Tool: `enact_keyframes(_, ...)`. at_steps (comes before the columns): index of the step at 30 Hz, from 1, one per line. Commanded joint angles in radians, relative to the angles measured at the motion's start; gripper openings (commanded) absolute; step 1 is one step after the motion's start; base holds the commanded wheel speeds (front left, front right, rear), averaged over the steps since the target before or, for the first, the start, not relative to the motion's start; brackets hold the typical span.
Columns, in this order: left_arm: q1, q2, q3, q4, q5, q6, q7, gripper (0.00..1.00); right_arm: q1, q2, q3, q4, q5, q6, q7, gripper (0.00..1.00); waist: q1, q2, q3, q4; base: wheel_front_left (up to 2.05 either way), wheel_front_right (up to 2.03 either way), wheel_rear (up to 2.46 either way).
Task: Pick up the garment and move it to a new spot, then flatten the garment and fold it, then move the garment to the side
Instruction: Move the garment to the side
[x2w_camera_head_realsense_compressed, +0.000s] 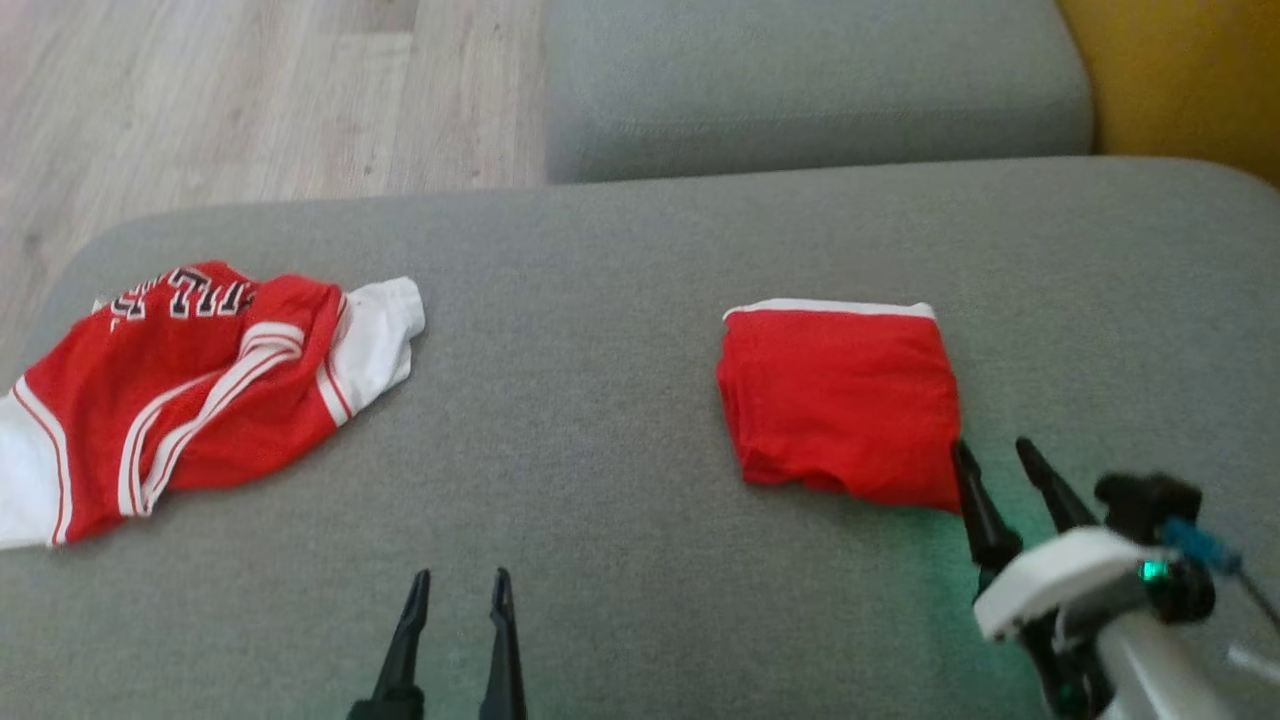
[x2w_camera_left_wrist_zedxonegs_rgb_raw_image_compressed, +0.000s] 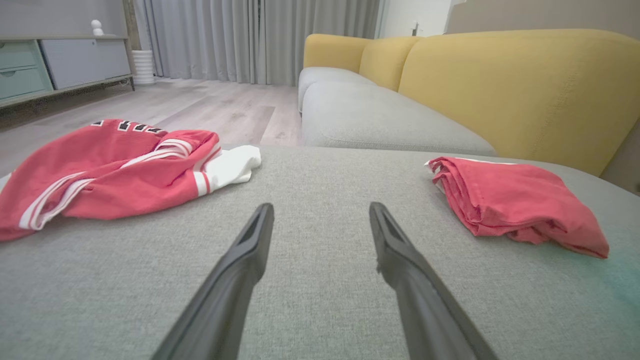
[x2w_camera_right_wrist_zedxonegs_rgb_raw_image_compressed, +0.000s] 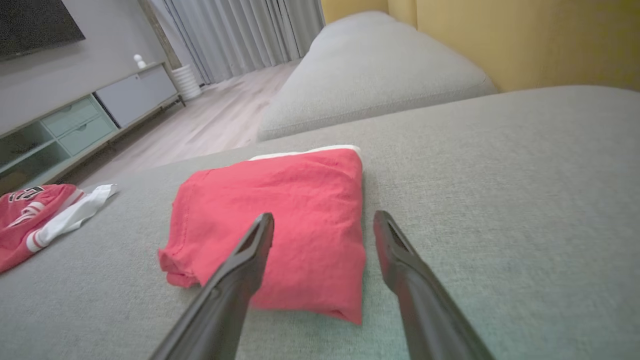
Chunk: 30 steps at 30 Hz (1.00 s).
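While both grippers stand released with nothing between their fingers, the shirt (x2w_camera_head_realsense_compressed: 840, 400) lies folded into a red block, a white strip along its far edge, just ahead of the right gripper (x2w_camera_head_realsense_compressed: 994, 447) and slightly to its left. Seen along that gripper, its left finger reaches over the shirt's near edge. Its right finger sits above bare cushion (x2w_camera_right_wrist_zedxonegs_rgb_raw_image_compressed: 500, 175) just beyond the shirt's right side. From the head, the left fingertip meets the shirt's near right corner; whether it touches the cloth I cannot tell. The shirt rests flat on the grey cushion, its layered folds facing the left gripper (x2w_camera_left_wrist_zedxonegs_rgb_raw_image_compressed: 321, 210).

That gripper hangs low over bare cushion, fingers spread and pointing forward. From it, the shirt is ahead and well off to the right, and a jersey (x2w_camera_left_wrist_zedxonegs_rgb_raw_image_compressed: 110, 170) lies ahead and off to the left. The jersey is crumpled, red with white stripes, with a white sleeve toward the gripper's midline and black-and-white letters on its far part. Beyond the left gripper's fingers are a second cushion (x2w_camera_left_wrist_zedxonegs_rgb_raw_image_compressed: 375, 115), a yellow backrest (x2w_camera_left_wrist_zedxonegs_rgb_raw_image_compressed: 500, 90) to its right, and wood floor (x2w_camera_left_wrist_zedxonegs_rgb_raw_image_compressed: 210, 110) to its left.
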Motion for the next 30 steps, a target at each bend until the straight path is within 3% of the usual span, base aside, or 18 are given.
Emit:
enact_keyframes(1, -0.054, -0.003, 0.016, -0.033, -0.002, 0.009, -0.008, 1.00, -0.066, -0.030, 0.022, -0.016, 0.009, -0.001, 0.014, 1.00, -0.0001, 0.0000, 0.026, 0.012, 0.00, 0.00, 0.00)
enact_keyframes(13, -0.165, -0.003, -0.032, -0.025, -0.003, 0.017, -0.008, 1.00, -0.306, -0.045, 0.013, 0.256, 0.082, -0.001, 0.179, 1.00, -0.0001, 0.0000, 0.151, 0.054, 0.00, 0.00, 0.00)
enact_keyframes(14, -0.171, -0.003, -0.034, -0.023, -0.005, 0.019, -0.008, 1.00, -0.314, -0.044, 0.027, 0.265, 0.091, -0.001, 0.188, 0.58, -0.0001, 0.0000, 0.157, 0.055, 0.00, 0.00, 0.00)
enact_keyframes(16, -0.179, -0.003, -0.037, -0.020, -0.009, 0.023, -0.008, 1.00, -0.327, -0.043, 0.049, 0.274, 0.118, -0.001, 0.197, 0.00, -0.0001, 0.0000, 0.168, 0.051, 0.00, 0.00, 0.00)
enact_keyframes(20, -0.188, -0.003, -0.041, -0.011, -0.013, 0.026, -0.008, 1.00, -0.361, -0.070, 0.080, 0.264, 0.153, -0.001, 0.186, 0.00, -0.0001, 0.0000, 0.188, 0.022, 0.00, 0.00, 0.00)
enact_keyframes(26, -0.214, -0.003, -0.043, -0.012, -0.006, 0.021, -0.008, 1.00, -0.421, -0.175, 0.116, 0.232, 0.135, -0.001, 0.166, 0.00, -0.0001, 0.0000, 0.230, -0.034, 0.00, 0.00, 0.00)
enact_keyframes(30, -0.255, -0.003, -0.049, -0.025, -0.019, 0.007, -0.008, 1.00, -0.471, -0.298, 0.127, 0.217, 0.116, -0.001, 0.167, 0.00, -0.0001, 0.0000, 0.279, -0.071, 0.00, 0.00, 0.00)
